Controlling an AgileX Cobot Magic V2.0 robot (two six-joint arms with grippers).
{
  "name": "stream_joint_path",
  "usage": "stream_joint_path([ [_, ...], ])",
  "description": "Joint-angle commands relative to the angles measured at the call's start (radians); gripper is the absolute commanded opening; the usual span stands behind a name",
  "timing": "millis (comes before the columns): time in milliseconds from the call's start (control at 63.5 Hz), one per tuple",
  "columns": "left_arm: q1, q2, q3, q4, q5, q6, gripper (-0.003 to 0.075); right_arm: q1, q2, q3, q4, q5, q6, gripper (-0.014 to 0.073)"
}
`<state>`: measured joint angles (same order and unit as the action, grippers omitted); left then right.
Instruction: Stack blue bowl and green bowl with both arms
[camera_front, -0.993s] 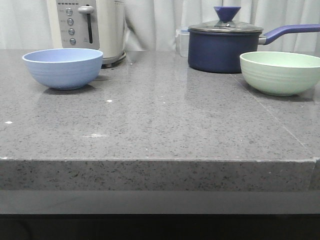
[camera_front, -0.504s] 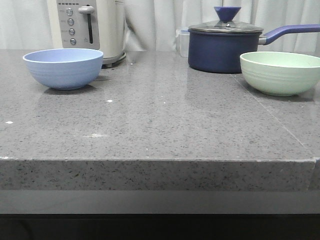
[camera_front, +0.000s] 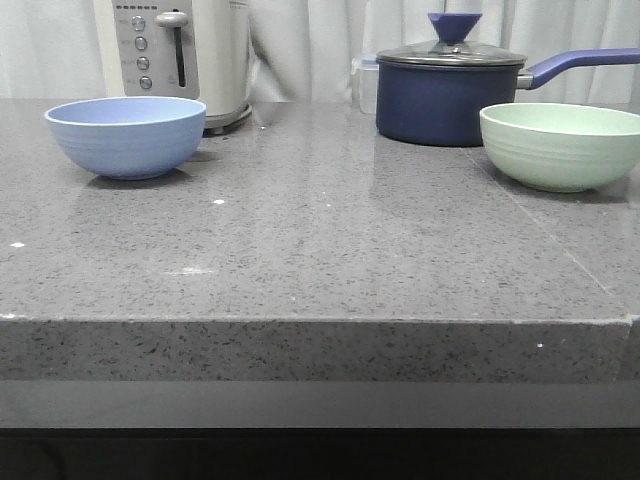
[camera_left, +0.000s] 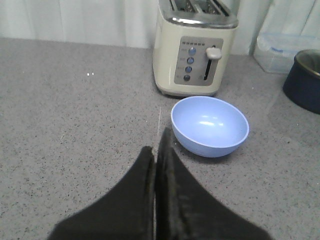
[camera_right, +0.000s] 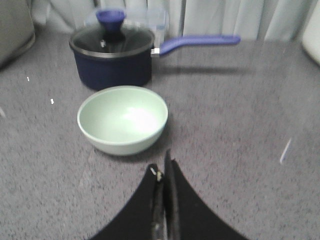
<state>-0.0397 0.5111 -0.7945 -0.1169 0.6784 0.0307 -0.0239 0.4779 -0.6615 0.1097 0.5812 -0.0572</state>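
Blue bowl (camera_front: 126, 135) at far left and green bowl (camera_front: 562, 145) at far right are being faced by both pressed-together tools (camera_left: 155, 162) (camera_right: 164, 172), so a rim could be shoved unless they are spread.

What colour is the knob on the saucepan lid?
The knob on the saucepan is blue-purple, matching its handle; it shows clearest in the front view.

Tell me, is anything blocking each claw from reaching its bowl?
Nothing visible. Bare counter lies between the left gripper and the blue bowl, and between the right gripper and the green bowl. The toaster and saucepan stand behind the bowls.
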Motion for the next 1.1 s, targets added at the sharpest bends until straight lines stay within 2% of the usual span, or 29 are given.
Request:
stream_joint_path([
  [0,0.001,0.039,-0.017,-0.013,-0.074,-0.001,-0.0020,-0.005,0.051,-0.034,-0.011,-0.059,-0.006,-0.0064],
  [284,0.001,0.105,-0.013,0.031,-0.070,-0.001,-0.0019,-0.005,0.135,-0.034,-0.024,-0.040,-0.008,-0.0057],
  [347,0.001,0.110,-0.013,0.037,-0.072,-0.001,-0.0010,-0.005,0.147,-0.034,-0.026,-0.037,-0.010,-0.0015],
  [426,0.001,0.110,-0.013,0.037,-0.074,-0.001,0.0067,-0.005,0.166,-0.034,-0.028,-0.030,-0.011,0.0108],
  [567,0.001,0.110,-0.013,0.037,-0.081,-0.001,0.0313,-0.005,0.194,-0.034,-0.027,-0.017,-0.011,0.0470],
  [615,0.001,0.110,-0.013,0.037,-0.081,-0.001,0.0388,-0.005,0.200,-0.034,-0.027,-0.016,-0.011,0.0554],
  [678,0.001,0.110,-0.013,0.037,-0.081,-0.001,0.0436,-0.005,0.200,-0.034,-0.027,-0.017,-0.011,0.0608],
  [914,-0.003,0.110,-0.013,0.019,-0.083,-0.001,0.0438,-0.005,0.205,-0.041,-0.025,-0.005,-0.010,0.0595],
  [1087,-0.084,0.110,-0.013,0.013,-0.093,0.002,0.0438,-0.005,0.295,-0.134,-0.007,0.097,-0.010,0.0595],
])
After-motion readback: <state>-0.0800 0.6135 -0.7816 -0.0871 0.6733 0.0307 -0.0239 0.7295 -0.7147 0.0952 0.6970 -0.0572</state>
